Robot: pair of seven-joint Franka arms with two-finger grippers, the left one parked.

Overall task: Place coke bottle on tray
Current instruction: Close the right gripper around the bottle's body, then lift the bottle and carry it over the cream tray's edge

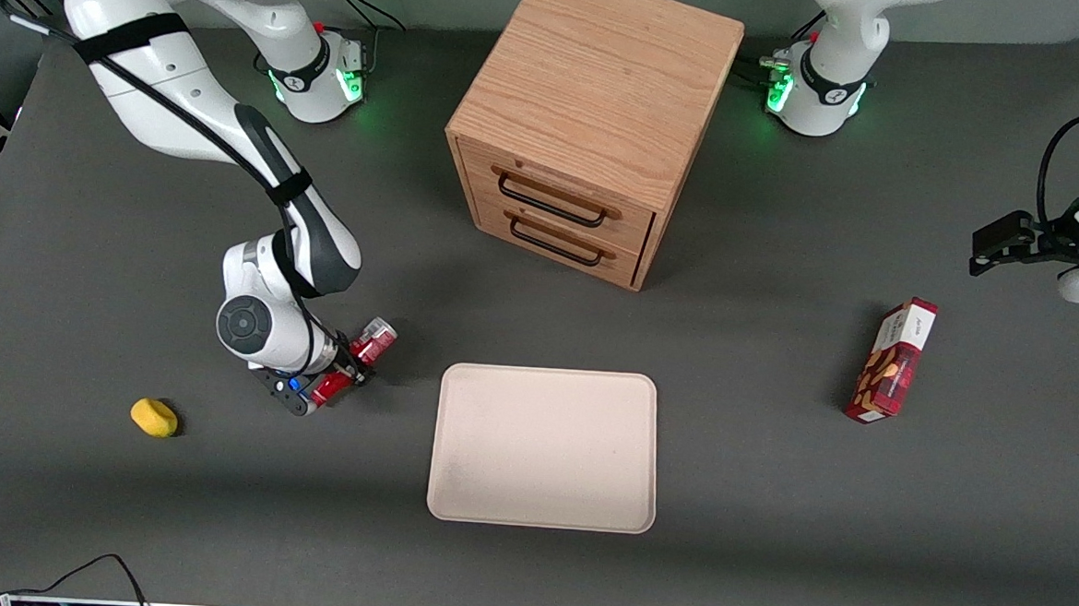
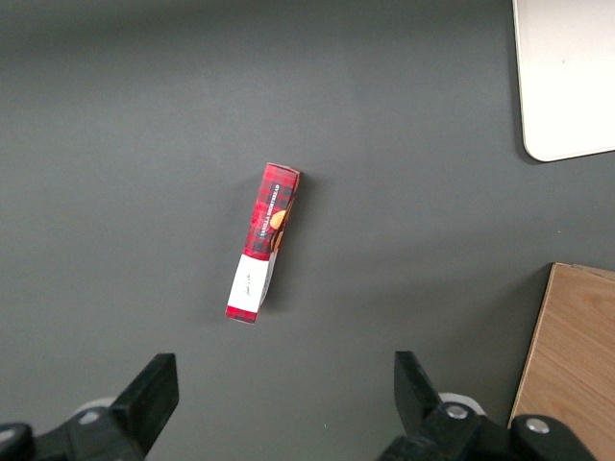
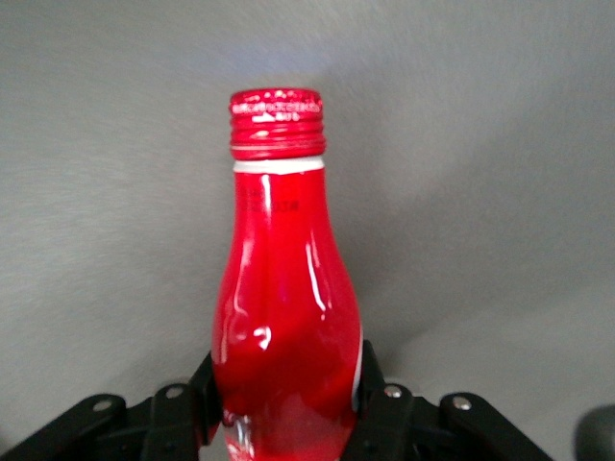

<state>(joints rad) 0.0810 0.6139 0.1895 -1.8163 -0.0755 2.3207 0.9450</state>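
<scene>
The lower body of the coke bottle (image 1: 358,360) was hidden among the gripper (image 1: 344,372) parts; only its red ends showed in the front view. In the wrist view the fingers (image 3: 204,396) pinched the coke bottle (image 3: 285,317) at its wide lower part, cap pointing away. It lay tilted just beside the tray (image 1: 545,447), toward the working arm's end, not on it. A yellow object (image 1: 154,417) sat farther out that way. The wooden cabinet (image 1: 589,121) stood farther from the camera than the tray; the red snack box (image 1: 892,360) lay toward the parked arm's end.
</scene>
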